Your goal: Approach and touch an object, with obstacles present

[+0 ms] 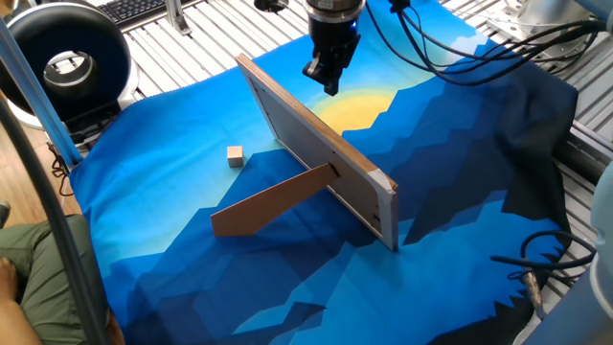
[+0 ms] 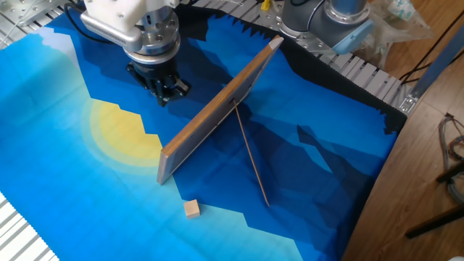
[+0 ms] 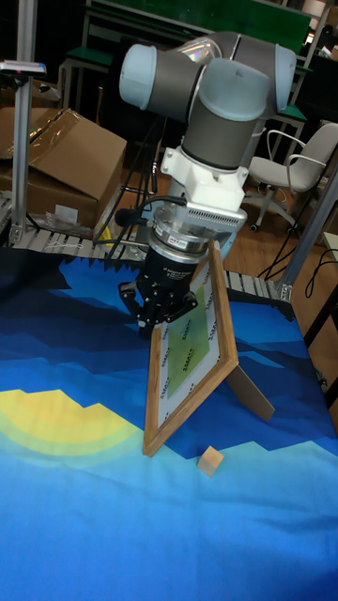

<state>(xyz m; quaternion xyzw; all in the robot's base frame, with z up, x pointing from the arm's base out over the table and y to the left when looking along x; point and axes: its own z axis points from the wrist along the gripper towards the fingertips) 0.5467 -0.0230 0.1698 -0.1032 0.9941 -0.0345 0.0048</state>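
The object, a tiny pale wooden cube (image 1: 235, 155) (image 2: 191, 209) (image 3: 212, 458), lies alone on the blue cloth on the prop-leg side of the obstacle. The obstacle, a wooden picture frame (image 1: 316, 149) (image 2: 217, 116) (image 3: 192, 357), stands upright on its brown prop leg (image 1: 273, 201) (image 2: 250, 156). My gripper (image 1: 327, 82) (image 2: 165, 94) (image 3: 150, 322) hangs high over the cloth on the other side of the frame, near its far end. Its fingers are together and hold nothing. The frame stands between the gripper and the cube.
A black round device (image 1: 67, 62) sits at the table's back left corner. Cables (image 1: 460, 48) trail from the arm across the back right. A person's leg (image 1: 38, 278) shows at the front left edge. A cardboard box (image 3: 66, 160) and a chair (image 3: 300, 169) stand behind the table.
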